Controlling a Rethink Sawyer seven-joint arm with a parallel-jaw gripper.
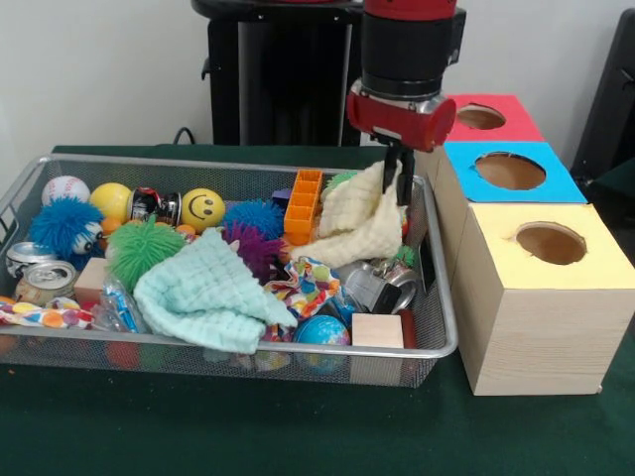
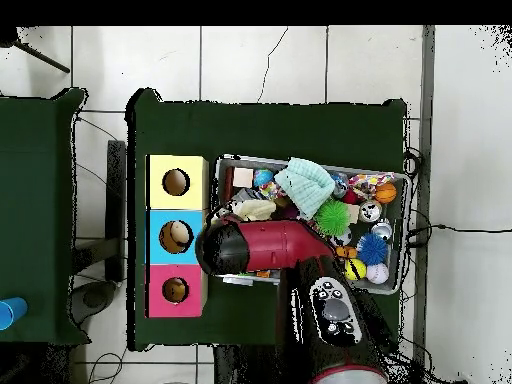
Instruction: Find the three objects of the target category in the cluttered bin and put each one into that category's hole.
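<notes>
The claw point(image 1: 399, 177) grips the cream cloth point(image 1: 362, 223); overhead, the arm point(image 2: 265, 245) hides this.

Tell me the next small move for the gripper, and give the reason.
Probably lift straight up a little. The gripper appears shut on the cream cloth, whose lower folds rest on clutter at the wire bin end nearest the boxes. Raising it should free the cloth before carrying it toward the holed boxes; the blue box stands nearest.
</notes>
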